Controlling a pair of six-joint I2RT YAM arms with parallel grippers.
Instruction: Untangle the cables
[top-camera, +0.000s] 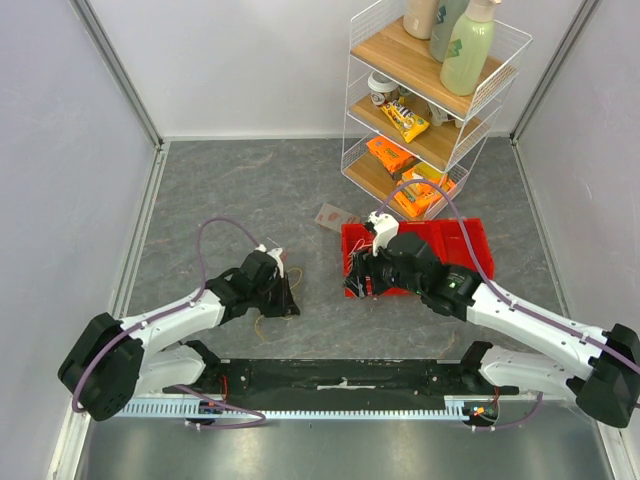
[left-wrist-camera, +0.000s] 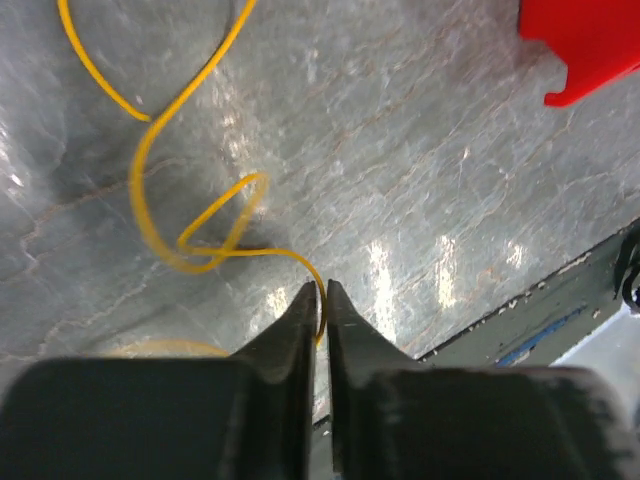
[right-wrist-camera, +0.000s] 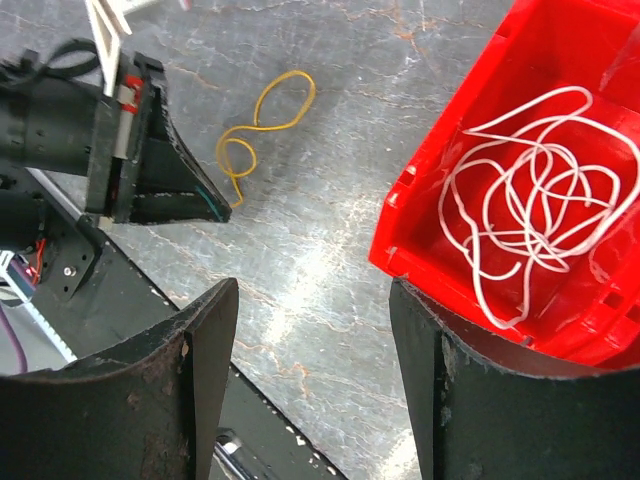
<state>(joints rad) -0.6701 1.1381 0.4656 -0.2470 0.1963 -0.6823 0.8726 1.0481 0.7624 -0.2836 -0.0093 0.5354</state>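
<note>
A thin yellow cable (left-wrist-camera: 150, 150) lies in loops on the grey table. My left gripper (left-wrist-camera: 320, 292) is shut on one end of it, low over the table. The cable also shows in the right wrist view (right-wrist-camera: 262, 125) and the top view (top-camera: 268, 322), beside the left gripper (top-camera: 291, 308). A white cable (right-wrist-camera: 540, 200) lies coiled inside a red bin (right-wrist-camera: 440, 180). My right gripper (right-wrist-camera: 312, 300) is open and empty, hovering over the bin's left edge (top-camera: 352, 262). Orange and red cables are not visible.
A wire shelf rack (top-camera: 430, 100) with bottles and snack packs stands at the back right. A small card (top-camera: 333, 216) lies on the table behind the bin. A black rail (top-camera: 340, 375) runs along the near edge.
</note>
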